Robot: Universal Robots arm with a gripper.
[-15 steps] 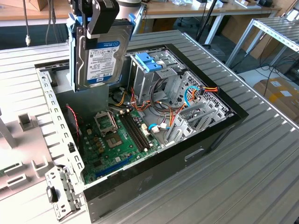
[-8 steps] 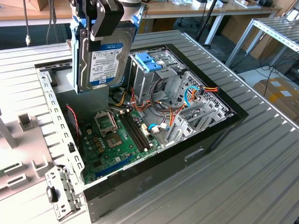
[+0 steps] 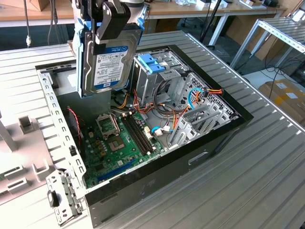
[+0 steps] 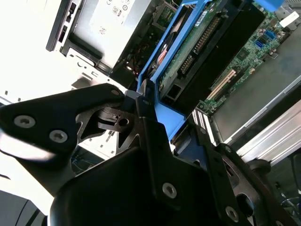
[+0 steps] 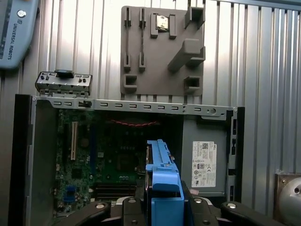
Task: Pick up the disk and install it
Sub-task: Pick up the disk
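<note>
Exterior view: one disk (image 3: 107, 67) in claw (image 3: 106, 33)

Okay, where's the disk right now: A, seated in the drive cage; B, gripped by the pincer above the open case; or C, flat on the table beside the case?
B: in the exterior view the pincer clamps the disk upright, above the motherboard inside the case.

The gripper (image 3: 99, 31) hangs raised, jaws clamped on the disk (image 3: 110, 64).
</note>
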